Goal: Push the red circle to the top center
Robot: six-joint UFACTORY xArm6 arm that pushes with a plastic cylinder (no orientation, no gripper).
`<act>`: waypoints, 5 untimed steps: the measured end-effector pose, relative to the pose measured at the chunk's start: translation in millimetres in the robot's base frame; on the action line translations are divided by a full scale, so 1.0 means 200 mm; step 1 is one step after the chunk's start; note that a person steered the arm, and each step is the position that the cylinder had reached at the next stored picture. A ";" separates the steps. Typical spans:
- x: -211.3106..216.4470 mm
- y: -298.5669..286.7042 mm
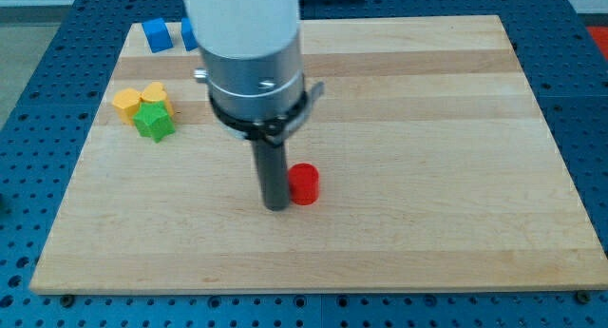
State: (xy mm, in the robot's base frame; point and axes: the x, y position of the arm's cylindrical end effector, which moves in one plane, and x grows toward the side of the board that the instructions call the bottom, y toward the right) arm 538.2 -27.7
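The red circle block point(304, 183) sits near the middle of the wooden board point(427, 128), slightly toward the view's bottom. My tip point(276, 207) is the lower end of the dark rod and rests just left of the red circle and slightly below it, touching or nearly touching its left side. The arm's white and grey body hangs above the rod and hides part of the board toward the view's top.
A green star block point(153, 122) lies at the view's left, touching two yellow blocks point(127, 104) point(154, 92). Two blue blocks point(158, 34) point(190, 31) sit at the top left, one partly hidden behind the arm.
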 end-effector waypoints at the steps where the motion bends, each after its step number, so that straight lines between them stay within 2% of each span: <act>1: 0.10 0.19; 2: -0.01 0.19; 4: -0.39 -0.19; 5: -0.43 -0.21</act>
State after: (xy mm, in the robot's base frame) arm 452.7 -70.6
